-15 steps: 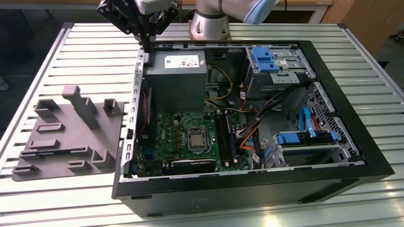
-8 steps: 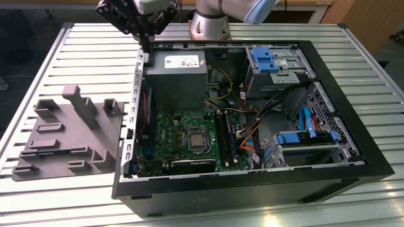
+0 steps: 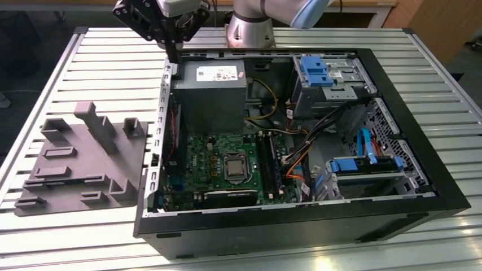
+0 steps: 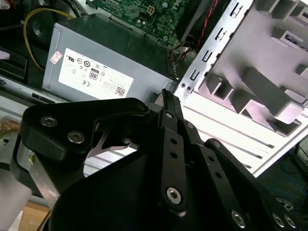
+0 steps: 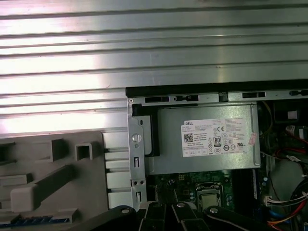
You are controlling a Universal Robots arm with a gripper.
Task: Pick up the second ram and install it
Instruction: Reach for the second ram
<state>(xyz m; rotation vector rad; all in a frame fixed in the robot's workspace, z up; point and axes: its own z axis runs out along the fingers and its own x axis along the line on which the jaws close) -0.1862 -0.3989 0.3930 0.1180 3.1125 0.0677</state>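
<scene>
Gripper [image 3: 174,56]: I am seeing its fingertips [image 4: 169,103] drawn narrow together, hanging just over the back corner of the open computer case [image 3: 301,226], beside the grey power supply [image 3: 209,93]. The supply's white printed label [image 5: 215,137] is facing up. The second ram [image 5: 33,220] is showing as a blue-green strip lying in the grey tray [image 3: 83,164], well apart from the gripper.

Far side: silver-grey cylindrical arm base [image 3: 249,31], pale blue joint cap [image 3: 307,12]. Gripper [image 3: 172,55] matte black; angular link bars [image 4: 172,144] side by side, pinned with round silver screws [image 4: 173,194]. Pale grey wrist block [image 3: 180,5] above.
</scene>
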